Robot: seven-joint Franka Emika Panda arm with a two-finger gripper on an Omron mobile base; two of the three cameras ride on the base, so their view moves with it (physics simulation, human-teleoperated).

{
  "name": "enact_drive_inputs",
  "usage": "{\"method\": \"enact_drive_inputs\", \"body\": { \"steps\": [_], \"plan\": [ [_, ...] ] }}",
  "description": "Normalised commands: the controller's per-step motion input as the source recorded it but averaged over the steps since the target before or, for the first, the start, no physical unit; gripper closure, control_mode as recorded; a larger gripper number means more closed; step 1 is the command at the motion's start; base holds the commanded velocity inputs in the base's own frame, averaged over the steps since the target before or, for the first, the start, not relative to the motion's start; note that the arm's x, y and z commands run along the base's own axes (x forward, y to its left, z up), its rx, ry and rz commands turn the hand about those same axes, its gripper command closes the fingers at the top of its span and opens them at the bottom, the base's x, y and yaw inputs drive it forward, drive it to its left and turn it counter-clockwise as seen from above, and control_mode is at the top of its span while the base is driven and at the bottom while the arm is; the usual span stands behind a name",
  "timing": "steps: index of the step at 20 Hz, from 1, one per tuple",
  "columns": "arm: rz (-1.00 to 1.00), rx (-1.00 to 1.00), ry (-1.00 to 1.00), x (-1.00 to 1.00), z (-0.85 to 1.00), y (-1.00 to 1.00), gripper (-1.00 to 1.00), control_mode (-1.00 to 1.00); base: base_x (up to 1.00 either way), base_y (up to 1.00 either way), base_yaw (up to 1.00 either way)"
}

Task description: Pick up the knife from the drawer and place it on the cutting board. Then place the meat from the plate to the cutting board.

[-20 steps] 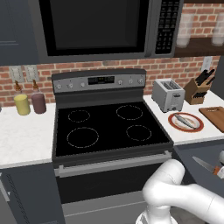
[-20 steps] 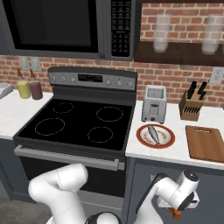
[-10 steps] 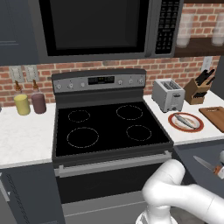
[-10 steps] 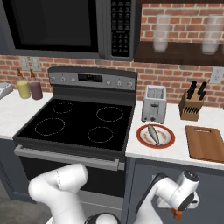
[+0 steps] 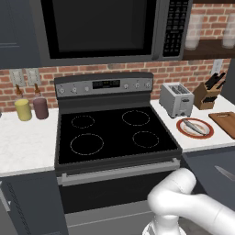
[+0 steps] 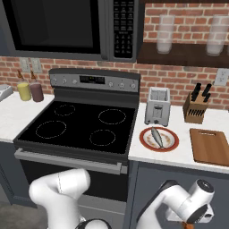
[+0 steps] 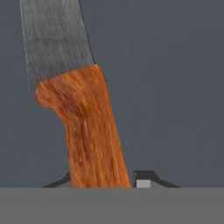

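Jars: a yellow jar (image 5: 22, 109) and a dark red jar (image 5: 40, 108) stand side by side on the white counter (image 5: 25, 147), far to the claw's left and well above it.
Stove: black cooktop (image 5: 114, 133), up and left of the claw; microwave (image 5: 105, 27) hangs over it.
Toaster: silver toaster (image 6: 157, 106) on the right-hand counter, above the claw and slightly left.
Plate: the plate (image 6: 159, 138) sits just in front of the toaster, above the claw.
Meat: the meat (image 6: 156, 137) lies across the plate, untouched.
Knife block: wooden knife block (image 6: 196, 109) at the brick wall, above the claw and to its right.
Cutting board: the cutting board (image 6: 209, 146) lies bare just right of the plate, above the claw.
Drawer: the drawer (image 5: 215, 172) stands pulled out below the counter edge; its grey floor lies under the claw in the hand view.
Knife: the knife (image 7: 74, 96) is held off the drawer floor, orange-brown handle running between the fingertips, blade pointing away from the claw.
Gripper: the gripper (image 7: 103, 181) has risen from the drawer floor, jaws drawn in tight against the knife handle on both sides.
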Motion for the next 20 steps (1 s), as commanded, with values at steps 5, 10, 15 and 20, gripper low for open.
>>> {"method": "enact_drive_inputs", "body": {
  "steps": [5,10,15,20],
  "plan": [
    [-0.04,0.00,0.00,-0.63,0.60,-0.16,1.00,-1.00,0.00,0.00,0.00],
    [-0.08,0.00,0.00,-0.52,0.50,-0.17,1.00,-1.00,0.00,0.00,0.00],
    [-0.12,0.00,-0.15,-0.05,0.42,-0.03,1.00,-1.00,0.00,0.00,0.00],
    [-0.15,0.00,-0.24,0.00,0.44,0.00,1.00,-1.00,0.00,0.00,0.00]
  ]
}}
